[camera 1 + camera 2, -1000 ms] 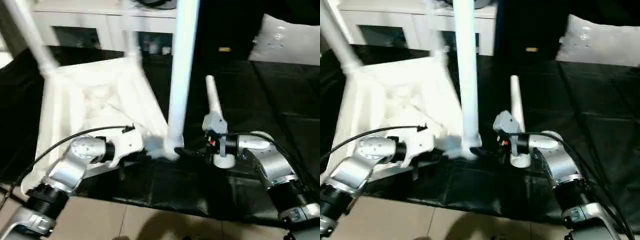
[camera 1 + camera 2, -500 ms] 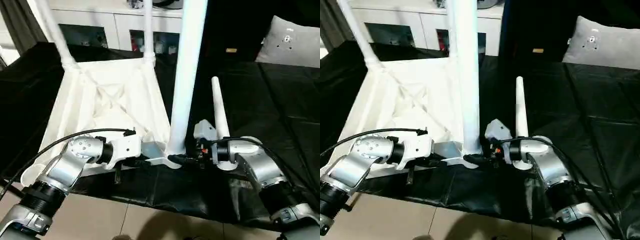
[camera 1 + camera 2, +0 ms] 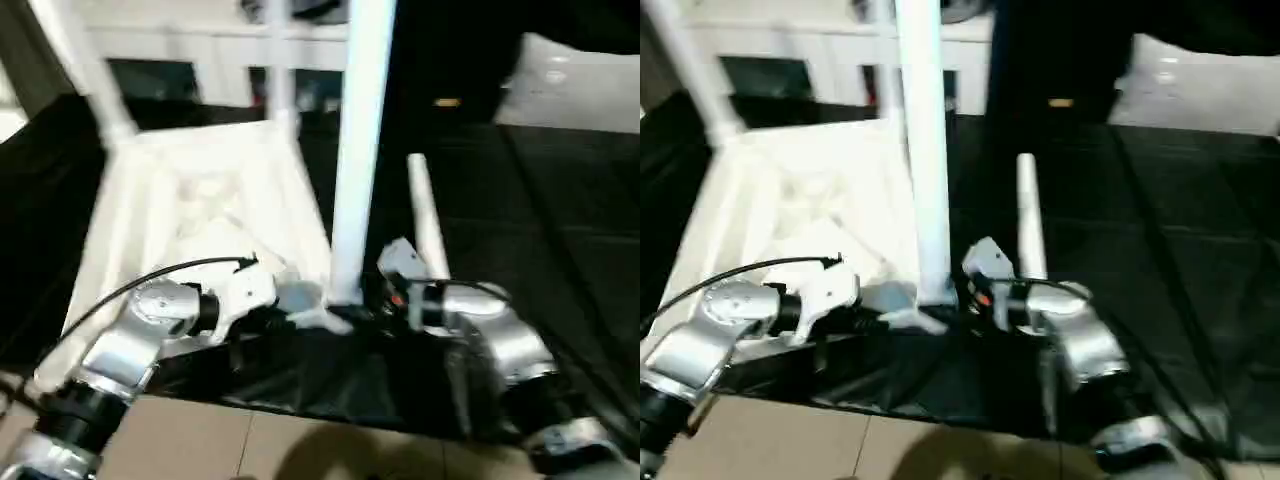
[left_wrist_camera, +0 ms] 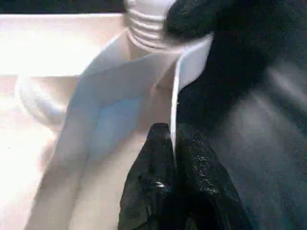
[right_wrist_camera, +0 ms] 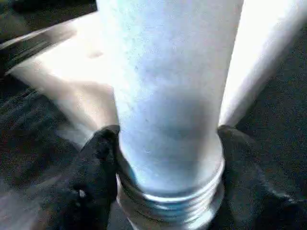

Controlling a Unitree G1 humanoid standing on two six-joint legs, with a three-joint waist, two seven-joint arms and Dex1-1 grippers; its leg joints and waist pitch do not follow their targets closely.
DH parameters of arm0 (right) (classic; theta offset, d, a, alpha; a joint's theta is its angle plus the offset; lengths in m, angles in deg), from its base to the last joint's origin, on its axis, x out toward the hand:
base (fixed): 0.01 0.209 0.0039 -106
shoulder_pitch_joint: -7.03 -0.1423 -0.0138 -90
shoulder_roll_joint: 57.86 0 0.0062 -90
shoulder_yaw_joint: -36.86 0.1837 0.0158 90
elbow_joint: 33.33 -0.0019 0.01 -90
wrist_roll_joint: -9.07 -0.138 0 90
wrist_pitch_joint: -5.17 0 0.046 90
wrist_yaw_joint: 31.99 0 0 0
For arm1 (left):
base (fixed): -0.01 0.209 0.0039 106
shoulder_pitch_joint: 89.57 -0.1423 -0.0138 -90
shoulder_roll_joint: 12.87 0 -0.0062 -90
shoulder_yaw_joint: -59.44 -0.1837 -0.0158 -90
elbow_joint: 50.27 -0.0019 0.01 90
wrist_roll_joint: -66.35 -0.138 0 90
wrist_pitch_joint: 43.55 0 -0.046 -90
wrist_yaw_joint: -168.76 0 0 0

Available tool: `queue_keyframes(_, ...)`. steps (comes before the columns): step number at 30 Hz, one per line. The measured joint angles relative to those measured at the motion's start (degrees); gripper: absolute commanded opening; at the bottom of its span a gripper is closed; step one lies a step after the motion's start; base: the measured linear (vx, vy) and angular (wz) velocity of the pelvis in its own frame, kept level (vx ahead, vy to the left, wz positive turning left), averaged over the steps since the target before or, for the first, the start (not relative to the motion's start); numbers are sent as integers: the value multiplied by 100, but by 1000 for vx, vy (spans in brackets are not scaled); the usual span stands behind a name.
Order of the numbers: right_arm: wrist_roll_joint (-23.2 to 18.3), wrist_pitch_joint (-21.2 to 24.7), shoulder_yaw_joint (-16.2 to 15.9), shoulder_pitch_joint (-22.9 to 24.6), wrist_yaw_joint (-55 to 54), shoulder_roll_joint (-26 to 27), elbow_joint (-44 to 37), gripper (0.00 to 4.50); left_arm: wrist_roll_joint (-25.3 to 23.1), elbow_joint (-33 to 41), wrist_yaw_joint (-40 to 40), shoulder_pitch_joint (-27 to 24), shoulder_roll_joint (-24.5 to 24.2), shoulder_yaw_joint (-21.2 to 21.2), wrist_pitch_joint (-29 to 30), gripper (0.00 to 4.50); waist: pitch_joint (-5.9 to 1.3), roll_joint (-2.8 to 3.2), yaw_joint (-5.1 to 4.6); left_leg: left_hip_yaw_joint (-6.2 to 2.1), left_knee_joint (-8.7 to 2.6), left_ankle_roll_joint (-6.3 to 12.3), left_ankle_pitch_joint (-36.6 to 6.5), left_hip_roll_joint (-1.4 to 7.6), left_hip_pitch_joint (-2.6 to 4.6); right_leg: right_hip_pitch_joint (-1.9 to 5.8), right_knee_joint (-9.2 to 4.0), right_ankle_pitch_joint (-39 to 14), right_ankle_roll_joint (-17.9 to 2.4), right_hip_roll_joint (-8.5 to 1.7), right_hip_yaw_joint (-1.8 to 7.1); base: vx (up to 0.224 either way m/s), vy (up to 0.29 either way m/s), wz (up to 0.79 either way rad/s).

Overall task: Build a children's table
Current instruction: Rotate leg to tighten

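My left gripper (image 4: pixel 173 158) pinches the tabletop (image 3: pixel 190 200) rim. My right gripper (image 5: pixel 165 163) clasps the smooth, light leg (image 5: pixel 168 86) low, by its threads.

A home room — glass-door cabinet (image 3: pixel 200 60), grey cushion (image 3: pixel 575 80).
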Motion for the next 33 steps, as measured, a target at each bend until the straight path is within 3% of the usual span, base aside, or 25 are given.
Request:
queue_keyframes(1, 44, 53, 67, -146, -522, 170, 164, 269, -12, 87, 365, -9, 289, 46, 281, 0, 0, -2, -55, -20, 0, 0, 0, -3, -1, -5, -14, 0, 1, -3, -18, 0, 0, 0)
queue_keyframes(4, 153, 118, 118, -352, -1080, 319, 363, 269, -44, 239, 816, -39, 685, 30, 580, 0, -1, -16, -89, -35, -11, 0, 0, -3, -7, -5, -26, 0, 0, 0, -37, 0, 0, 0)
queue_keyframes(5, 154, 102, 118, -353, -1124, 324, 367, 339, -44, 257, 859, -44, 719, 17, 594, 0, -2, -14, -63, -33, -22, 0, 0, -3, -6, -5, -25, 0, 0, 1, -35, 0, 0, 0)
queue_keyframes(7, 139, 89, 122, -357, -1134, 323, 364, 339, -50, 231, 878, -4, 722, -12, 576, 0, -3, -7, 34, -32, -43, 0, 1, -1, -7, -6, -22, 2, -4, 2, -37, 0, 0, 0)
queue_keyframes(10, 144, 85, 251, -353, -1145, 310, 368, 381, -89, 207, 842, 74, 701, -209, 473, 0, 2, 18, 190, -27, -54, 1, 2, 5, -21, -10, -20, 2, -4, 2, -36, 0, 0, 0)
queue_keyframes(16, 128, 6, 291, -166, -1161, 211, 104, 435, -302, -84, 825, 329, 520, -434, 40, 0, 2, 25, 327, -19, -52, 6, 11, 4, -53, -24, -27, 11, -22, -6, -34, 0, 0, 0)
queue_keyframes(25, 95, 228, 484, 187, -1191, -150, -811, 443, -580, -1279, 988, 982, 287, -614, -1119, 0, 3, 27, 343, -21, -47, -12, 24, 6, -98, -71, -12, 18, -28, -4, -36, 0, 0, 0)
queue_keyframes(29, 125, 304, 587, 233, -1354, -350, -1076, 443, -595, -1465, 1098, 1038, 294, -527, -1260, 0, 4, 27, 317, -19, -47, -13, 24, 7, -99, -75, -12, 19, -27, -2, -34, 0, 0, 0)
queue_keyframes(30, 128, 312, 609, 236, -1369, -375, -1129, 450, -580, -1471, 1098, 1039, 294, -516, -1267, 43, 4, 27, 314, -19, -47, -12, 24, 9, -100, -76, -12, 19, -27, 0, -35, 0, 0, 0)
queue_keyframes(33, 75, 394, 620, 389, -1243, -453, -1527, 450, -439, -1338, 1048, 987, 306, -392, -1244, 59, 6, 25, 334, -19, -49, -3, 29, 13, -111, -88, -11, 17, -26, 1, -36, 0, 0, 0)
